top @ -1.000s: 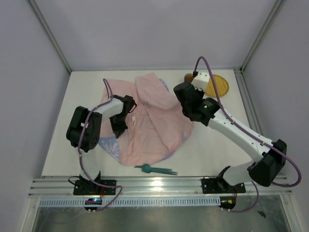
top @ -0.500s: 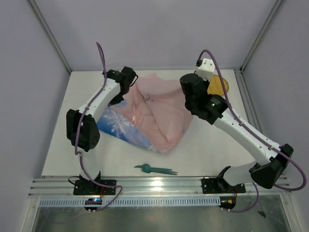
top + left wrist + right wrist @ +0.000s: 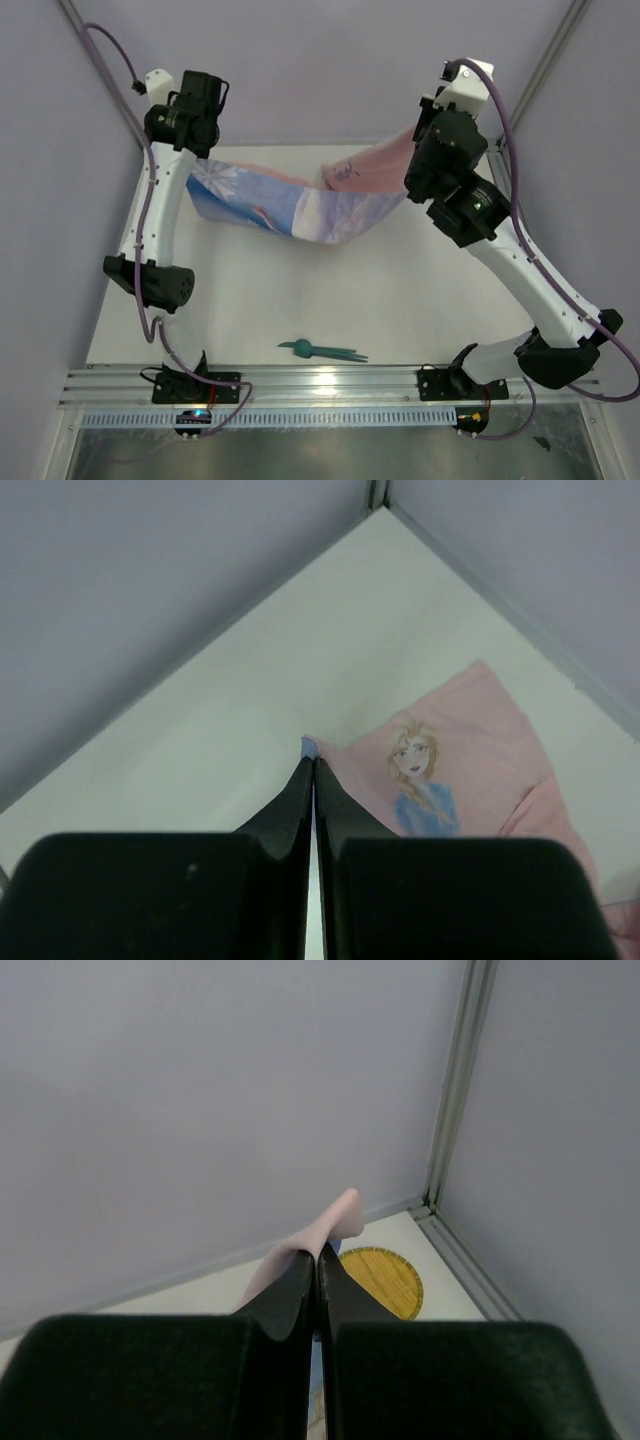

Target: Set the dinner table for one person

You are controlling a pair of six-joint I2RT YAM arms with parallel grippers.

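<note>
A pink and blue printed cloth (image 3: 300, 210) hangs stretched in the air between my two grippers, sagging in the middle above the white dinner table (image 3: 420, 290). My left gripper (image 3: 193, 158) is raised at the far left and is shut on one corner of the cloth (image 3: 470, 740). In the left wrist view the left gripper (image 3: 312, 762) has that corner's tip poking out past it. My right gripper (image 3: 416, 140) is raised at the far right, shut on the opposite corner. In the right wrist view the pink cloth (image 3: 340, 1210) folds over the right gripper (image 3: 320, 1252).
A teal fork (image 3: 322, 349) lies near the table's front edge. A round yellow woven mat (image 3: 385, 1280) sits in the far right corner; the right arm hides it in the top view. Silver rails (image 3: 330, 385) frame the table, with grey walls behind.
Both arms have risen and spread apart towards the back corners. The cloth has come up off the table from a crumpled heap and now hangs stretched between them.
</note>
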